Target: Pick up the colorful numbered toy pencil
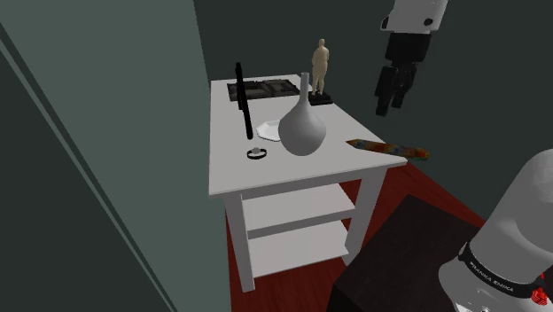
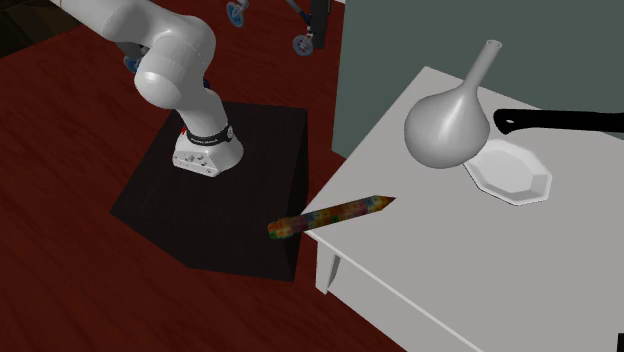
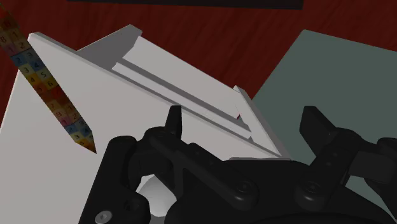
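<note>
**White table and its clutter**

A grey long-necked vase (image 1: 302, 127) stands upright on the white table (image 1: 232, 173); a white plate (image 2: 510, 175) lies just beside it; a long black bar (image 1: 242, 102) lies by the plate; a tan figurine (image 1: 320, 68) stands at the far end near a dark tray (image 1: 267, 89); a small black ring (image 1: 256, 153) lies near the vase; the floor (image 2: 70, 290) is red-brown.

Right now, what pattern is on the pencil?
Small coloured squares, each with a number, cover the pencil; the wrist view shows it best.

Pencil (image 1: 387, 148) overhangs table (image 1: 230, 168) edge; vase (image 1: 302, 128) beside plate (image 1: 269, 131); figurine (image 1: 320, 69) at far end.
</note>
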